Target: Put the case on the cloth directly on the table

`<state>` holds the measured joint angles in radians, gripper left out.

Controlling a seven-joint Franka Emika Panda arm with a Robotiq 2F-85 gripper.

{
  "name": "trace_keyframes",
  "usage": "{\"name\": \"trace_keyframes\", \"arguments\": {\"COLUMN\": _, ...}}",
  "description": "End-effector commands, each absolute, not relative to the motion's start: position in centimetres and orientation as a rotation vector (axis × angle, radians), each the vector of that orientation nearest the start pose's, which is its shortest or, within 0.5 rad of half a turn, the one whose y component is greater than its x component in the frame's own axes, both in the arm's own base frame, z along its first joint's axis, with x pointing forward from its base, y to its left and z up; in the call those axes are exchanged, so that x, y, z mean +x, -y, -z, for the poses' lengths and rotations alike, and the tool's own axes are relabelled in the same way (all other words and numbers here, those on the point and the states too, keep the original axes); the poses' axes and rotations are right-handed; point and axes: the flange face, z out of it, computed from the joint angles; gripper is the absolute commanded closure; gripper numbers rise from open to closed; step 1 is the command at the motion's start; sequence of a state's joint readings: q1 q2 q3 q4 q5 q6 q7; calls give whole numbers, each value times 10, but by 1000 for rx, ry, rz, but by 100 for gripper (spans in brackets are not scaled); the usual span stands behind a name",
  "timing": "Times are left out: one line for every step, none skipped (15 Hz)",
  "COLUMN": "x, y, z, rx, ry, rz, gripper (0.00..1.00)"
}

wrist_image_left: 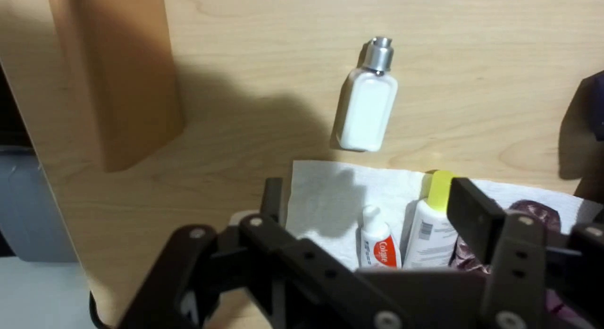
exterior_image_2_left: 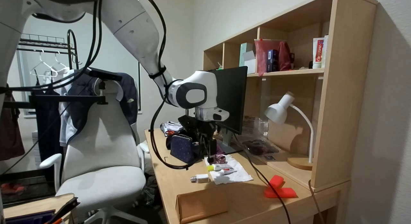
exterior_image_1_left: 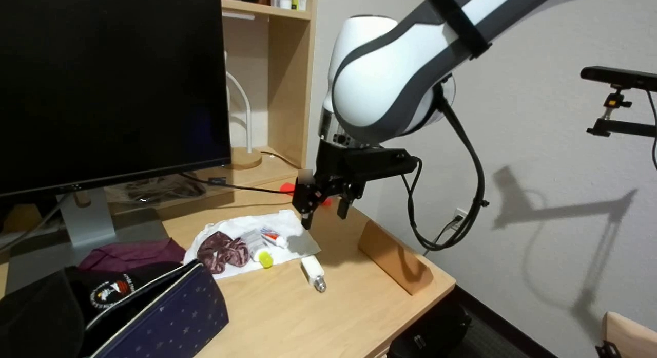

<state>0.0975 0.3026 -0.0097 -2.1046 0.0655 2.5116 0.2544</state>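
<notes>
The tan-brown case (exterior_image_1_left: 395, 258) lies on the wooden table (exterior_image_1_left: 287, 317) near its edge, apart from the cloth. It also shows in an exterior view (exterior_image_2_left: 202, 205) and in the wrist view (wrist_image_left: 127, 83). The white cloth (exterior_image_1_left: 303, 243) lies flat on the table; it also shows in an exterior view (exterior_image_2_left: 240, 178) and the wrist view (wrist_image_left: 321, 197). On it are a maroon scrunchie (exterior_image_1_left: 220, 251), a yellow-capped white bottle (wrist_image_left: 430, 234) and a Colgate tube (wrist_image_left: 380, 248). My gripper (exterior_image_1_left: 325, 215) is open and empty above the table by the cloth; its fingers (wrist_image_left: 363, 194) are apart.
A white bottle with a silver cap (wrist_image_left: 370, 107) lies between the cloth and the table's front. A dark blue starred pouch (exterior_image_1_left: 169, 317), a purple cloth (exterior_image_1_left: 131, 255) and a monitor (exterior_image_1_left: 113, 91) stand on one side. A red object (exterior_image_2_left: 279, 188), a cable and a lamp (exterior_image_2_left: 310, 130) are behind.
</notes>
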Motion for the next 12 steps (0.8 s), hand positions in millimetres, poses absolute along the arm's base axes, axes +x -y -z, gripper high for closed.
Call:
{"name": "trace_keyframes", "arguments": {"x": 572, "y": -67, "z": -268, "rx": -3048, "ry": -310, "rz": 303, "gripper": 0}}
{"name": "trace_keyframes", "arguments": {"x": 567, "y": -71, "z": -263, "rx": -3039, "ry": -321, "rz": 344, "gripper": 0}}
{"name": "trace_keyframes", "arguments": {"x": 562, "y": -74, "z": -259, "rx": -3034, "ry": -331, "rz": 365, "gripper": 0}}
{"name": "trace_keyframes", "arguments": {"x": 554, "y": -76, "z": -255, "rx": -3035, "ry": -342, "rz": 410, "gripper": 0}}
{"name": "trace_keyframes", "arguments": {"x": 548, "y": -78, "z": -250, "rx": -3032, "ry": -359, "rz": 441, "gripper": 0}}
{"name": "trace_keyframes", "arguments": {"x": 542, "y": -78, "z": -245, "rx": -3031, "ry": -386, "rz": 462, "gripper": 0}}
{"name": "trace_keyframes", "arguments": {"x": 538, "y": -78, "z": -240, "rx": -3031, "ry": -411, "rz": 475, "gripper": 0}}
{"name": "trace_keyframes", "arguments": {"x": 533, "y": -78, "z": -234, "rx": -3030, "ry": -440, "rz": 485, "gripper": 0}}
{"name": "trace_keyframes", "arguments": {"x": 530, "y": -79, "z": -230, "rx": -3023, "ry": -460, "rz": 487, "gripper": 0}}
{"name": "trace_keyframes", "arguments": {"x": 527, "y": -81, "z": -224, "rx": -3018, "ry": -478, "rz": 473, "gripper": 0}}
{"name": "trace_keyframes", "arguments": {"x": 524, "y": -84, "z": -219, "rx": -3015, "ry": -484, "rz": 473, "gripper": 0}}
{"name": "trace_keyframes", "arguments": {"x": 523, "y": -87, "z": -215, "rx": -3007, "ry": -489, "rz": 469, "gripper": 0}}
